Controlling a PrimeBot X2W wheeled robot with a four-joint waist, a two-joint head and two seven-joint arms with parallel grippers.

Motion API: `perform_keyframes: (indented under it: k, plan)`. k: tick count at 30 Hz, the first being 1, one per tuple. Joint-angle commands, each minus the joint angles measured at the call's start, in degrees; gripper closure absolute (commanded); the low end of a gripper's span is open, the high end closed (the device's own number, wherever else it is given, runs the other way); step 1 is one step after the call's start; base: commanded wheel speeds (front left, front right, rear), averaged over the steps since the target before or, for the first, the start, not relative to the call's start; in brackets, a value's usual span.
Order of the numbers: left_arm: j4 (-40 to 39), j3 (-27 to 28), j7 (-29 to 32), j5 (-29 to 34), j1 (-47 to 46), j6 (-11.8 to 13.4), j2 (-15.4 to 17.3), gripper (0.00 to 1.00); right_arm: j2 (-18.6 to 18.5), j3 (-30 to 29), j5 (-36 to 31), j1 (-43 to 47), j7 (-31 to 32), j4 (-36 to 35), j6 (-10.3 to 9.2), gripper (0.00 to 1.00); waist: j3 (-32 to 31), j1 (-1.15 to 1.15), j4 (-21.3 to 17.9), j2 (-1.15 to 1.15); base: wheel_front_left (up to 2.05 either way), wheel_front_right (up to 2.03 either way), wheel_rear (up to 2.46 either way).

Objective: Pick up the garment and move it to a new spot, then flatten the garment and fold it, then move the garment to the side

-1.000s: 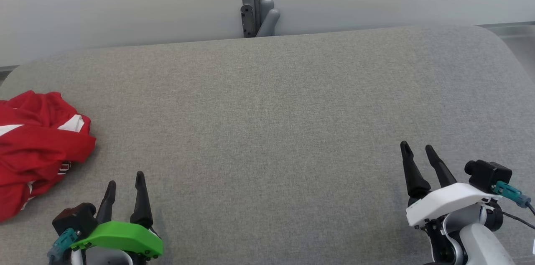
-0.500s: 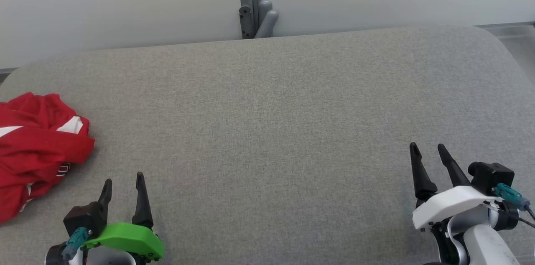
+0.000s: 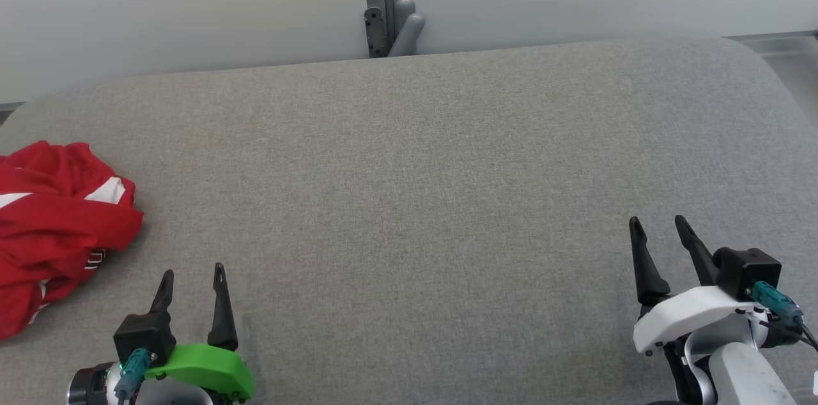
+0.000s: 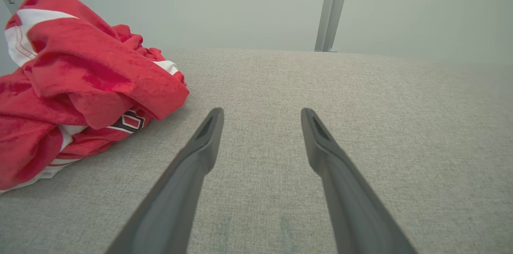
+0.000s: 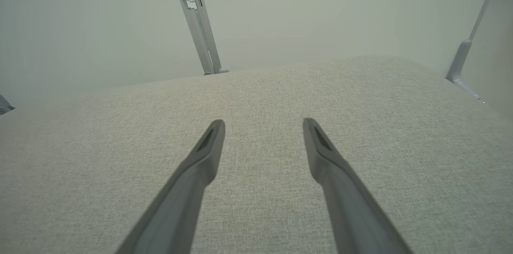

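In the head view, the crumpled red-and-white garment lies on the grey table, ahead and to the left of our left jaws, near but not touching. Our right jaws sit well apart from it. Both pairs are spread wide and empty.

In the left wrist view, the garment is heaped ahead-left of the parted jaws. We cannot tell its long axis.

In the right wrist view, the table stretches ahead of the parted jaws.

We judge the left arm the nearer for the pick.

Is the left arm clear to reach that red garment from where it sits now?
Probably yes. The left gripper is open and empty, and the crumpled red garment lies just to its left on the grey padded surface, with only bare fabric between them.
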Motion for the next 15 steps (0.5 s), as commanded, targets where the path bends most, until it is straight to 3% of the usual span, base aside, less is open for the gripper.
perform_keyframes:
  k: [1,15]
  plan:
    - [0.05,-0.14,-0.39,1.22,-0.03,0.34,0.36,0.00,-0.21,0.01,-1.05,-0.49,-0.64,-0.03,0.02,0.00,0.05,0.00,-0.03,0.00,0.00,0.00,0.00]
    - [0.58,-0.42,-1.92,7.12,-0.15,0.54,0.21,0.00,-0.01,-0.25,-7.03,-0.13,-2.15,0.13,0.02,0.00,0.77,0.00,0.12,0.00,0.00,0.00,0.00]
